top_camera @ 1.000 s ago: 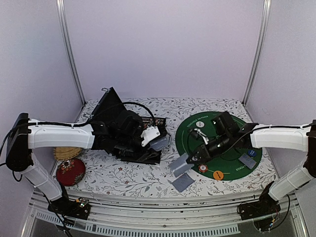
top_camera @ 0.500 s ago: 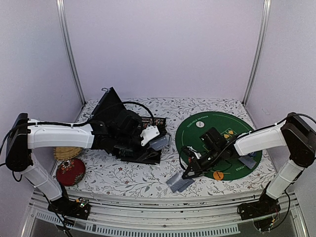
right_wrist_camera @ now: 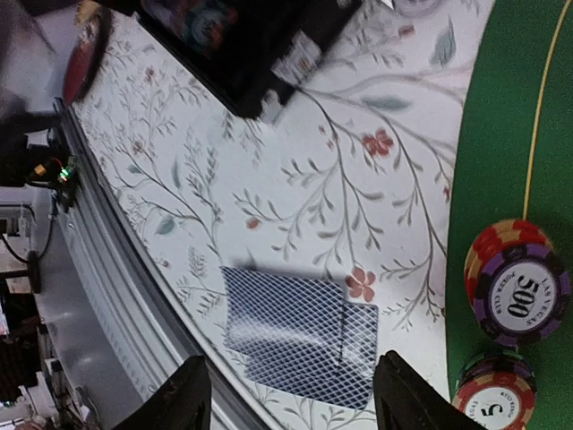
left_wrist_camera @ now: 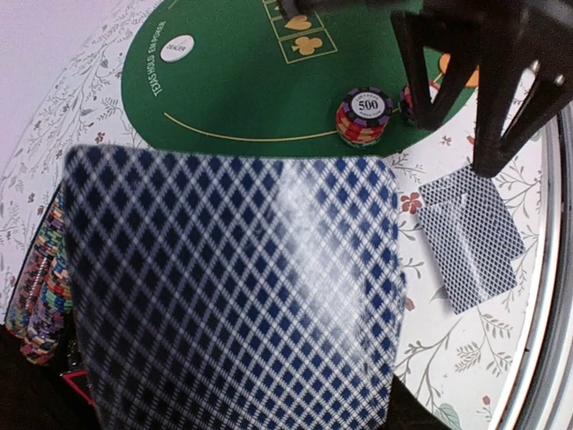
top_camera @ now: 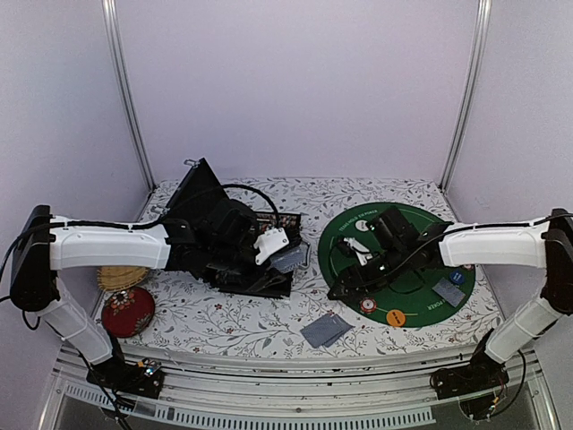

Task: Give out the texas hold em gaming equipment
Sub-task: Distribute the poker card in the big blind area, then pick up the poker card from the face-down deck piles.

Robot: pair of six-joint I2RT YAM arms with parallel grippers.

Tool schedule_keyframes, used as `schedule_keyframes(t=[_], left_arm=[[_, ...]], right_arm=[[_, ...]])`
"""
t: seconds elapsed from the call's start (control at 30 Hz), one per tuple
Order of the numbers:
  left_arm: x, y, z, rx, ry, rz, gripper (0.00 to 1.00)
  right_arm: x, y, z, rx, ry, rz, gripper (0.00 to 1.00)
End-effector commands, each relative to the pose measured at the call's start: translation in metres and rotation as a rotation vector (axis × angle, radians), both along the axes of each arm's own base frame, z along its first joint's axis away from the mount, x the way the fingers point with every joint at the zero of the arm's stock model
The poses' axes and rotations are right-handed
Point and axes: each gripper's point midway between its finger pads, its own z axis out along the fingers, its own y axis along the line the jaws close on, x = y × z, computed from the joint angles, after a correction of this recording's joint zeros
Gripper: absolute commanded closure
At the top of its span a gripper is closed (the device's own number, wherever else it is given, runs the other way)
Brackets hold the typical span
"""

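Note:
My left gripper (top_camera: 279,252) hovers over the black case (top_camera: 208,218), shut on grey-blue-backed playing cards (left_wrist_camera: 233,287) that fill the left wrist view and hide its jaws. My right gripper (top_camera: 346,290) is open at the left edge of the green mat (top_camera: 414,224), with nothing between its fingers (right_wrist_camera: 407,400). Below it, two overlapping cards (right_wrist_camera: 300,336) lie face down near the table's front edge (top_camera: 325,330). Stacked chips (right_wrist_camera: 519,287) and another chip (right_wrist_camera: 492,399) stand on the mat's near left rim. White (top_camera: 363,225), orange (top_camera: 395,316) and blue (top_camera: 457,277) buttons rest on the mat.
Rows of chips (left_wrist_camera: 40,287) sit inside the open case. More cards (top_camera: 448,293) lie on the mat's right side. A red round pouch (top_camera: 127,311) and a straw-coloured item (top_camera: 121,276) are at the table's left. A metal rail (top_camera: 286,376) runs along the front edge.
My right gripper carried a card down onto the one near the front edge, opened and released it, then drew back up toward the mat. The left arm has not moved.

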Motion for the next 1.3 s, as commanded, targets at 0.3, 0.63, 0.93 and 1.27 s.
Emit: schedule_keyframes(t=[0.3, 0.63, 0.93, 1.27], left_arm=[[0.0, 0.002, 0.017, -0.043, -0.011, -0.01, 0.48], [0.0, 0.001, 0.017, -0.048, -0.011, -0.013, 0.48], [0.001, 0.002, 0.013, -0.035, -0.008, -0.012, 0.48], [0.001, 0.002, 0.011, -0.029, -0.003, -0.008, 0.48]], right_arm=[[0.049, 0.086, 0.138, 0.568, -0.229, 0.178, 0.21], [0.071, 0.111, 0.111, 0.555, -0.182, 0.157, 0.32], [0.077, 0.087, 0.113, 0.459, -0.262, 0.092, 0.64], [0.074, 0.08, 0.117, 0.423, -0.269, 0.089, 0.86]])
